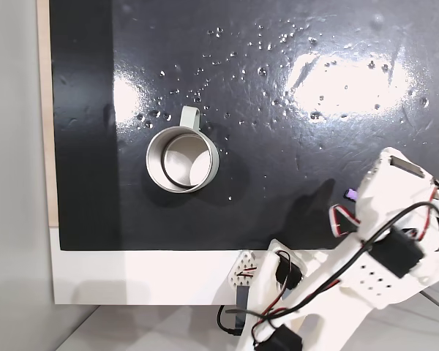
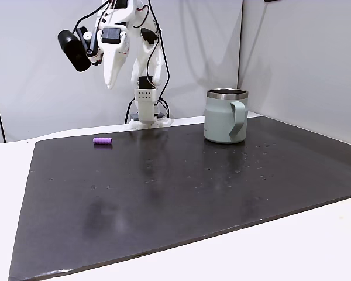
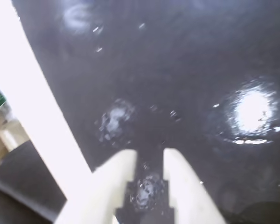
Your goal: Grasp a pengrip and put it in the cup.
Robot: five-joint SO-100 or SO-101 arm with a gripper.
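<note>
The purple pengrip (image 2: 103,141) lies on the black mat near its back left corner in a fixed view; from above only a bit of the pengrip (image 1: 349,194) peeks out beside the white arm (image 1: 384,219). The grey-green cup (image 2: 226,116) stands upright, and its inside (image 1: 181,159) looks empty from above. My gripper (image 2: 109,84) hangs high above the mat, roughly over the pengrip, pointing down. In the wrist view the gripper (image 3: 149,156) is narrowly open, with only mat showing between its white fingers (image 3: 123,163).
The black mat (image 2: 181,187) covers most of the white table (image 2: 11,175) and glares under the lights. The arm's base (image 2: 146,114) stands at the mat's back edge, between pengrip and cup. Grey walls close the back and right side.
</note>
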